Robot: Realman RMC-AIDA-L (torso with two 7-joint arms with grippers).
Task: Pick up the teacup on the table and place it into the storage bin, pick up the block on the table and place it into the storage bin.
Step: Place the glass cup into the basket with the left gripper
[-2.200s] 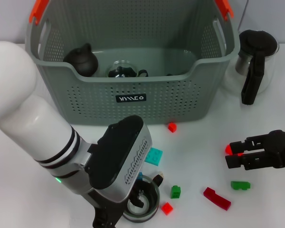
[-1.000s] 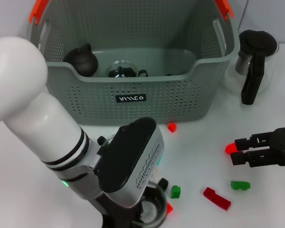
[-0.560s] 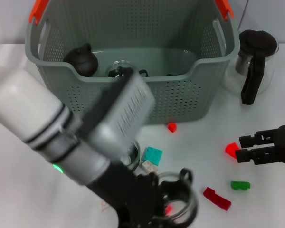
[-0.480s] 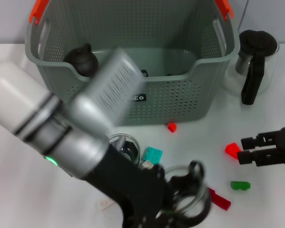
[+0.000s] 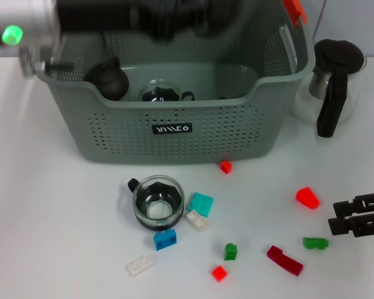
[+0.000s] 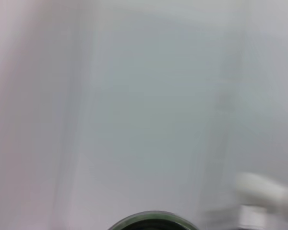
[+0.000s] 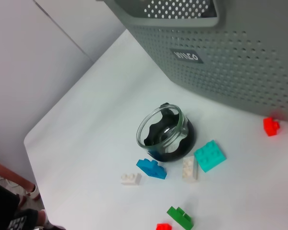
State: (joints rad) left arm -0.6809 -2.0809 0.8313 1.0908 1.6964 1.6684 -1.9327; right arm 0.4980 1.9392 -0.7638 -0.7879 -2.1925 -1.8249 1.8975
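The teacup (image 5: 157, 203) stands upright on the counter (image 5: 43, 205), well apart from the right hand (image 5: 343, 217), before the storage bin (image 5: 168, 128). It seems fragile and slippery glass; the rim is best gripped. The hand's opening cannot be told.

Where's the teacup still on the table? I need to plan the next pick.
In the head view the teacup stands on the table in front of the bin, left of centre, beside the teal block.
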